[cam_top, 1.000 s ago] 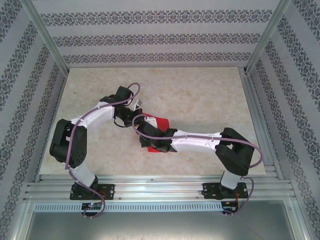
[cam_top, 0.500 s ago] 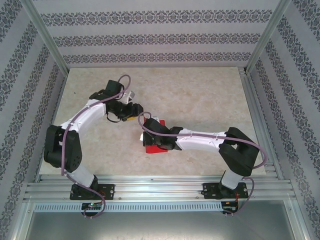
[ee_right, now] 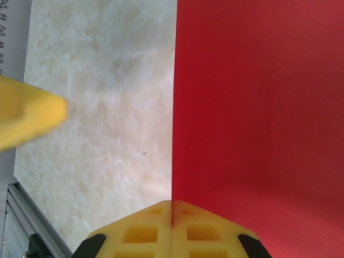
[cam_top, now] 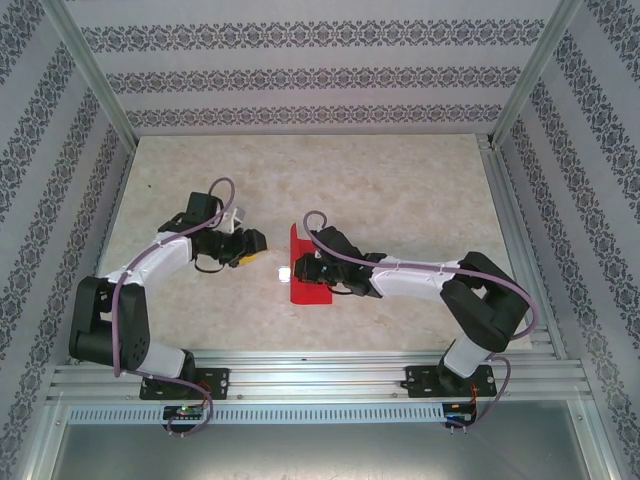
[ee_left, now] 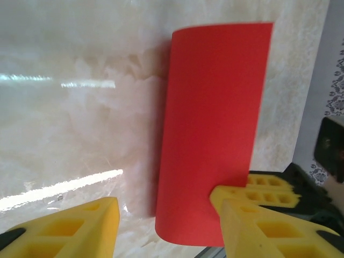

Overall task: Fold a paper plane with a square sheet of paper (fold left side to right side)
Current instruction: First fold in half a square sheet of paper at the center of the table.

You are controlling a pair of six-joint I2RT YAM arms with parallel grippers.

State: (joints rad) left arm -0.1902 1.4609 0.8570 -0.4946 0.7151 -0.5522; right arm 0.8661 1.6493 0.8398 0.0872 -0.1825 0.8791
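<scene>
While the square sheet of paper (cam_top: 299,289) is lying folded, red side up, mid-table (cam_top: 400,190), the R gripper (ee_right: 172,226) is sitting shut w/ tips on its edge, and the L gripper (cam_top: 252,246), abt half open & holding nothing, is hovering apart at its 9 o'clock.

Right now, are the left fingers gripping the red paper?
No, the left fingers stand open, with bare table between them and the red paper.

From where I stand: one red square sheet of paper (cam_top: 308,292), one marble bench (cam_top: 400,190), two robot arms (cam_top: 150,258) (cam_top: 410,280), two yellow pincers, a left pincer (cam_top: 252,243) and a right pincer (cam_top: 297,270)
</scene>
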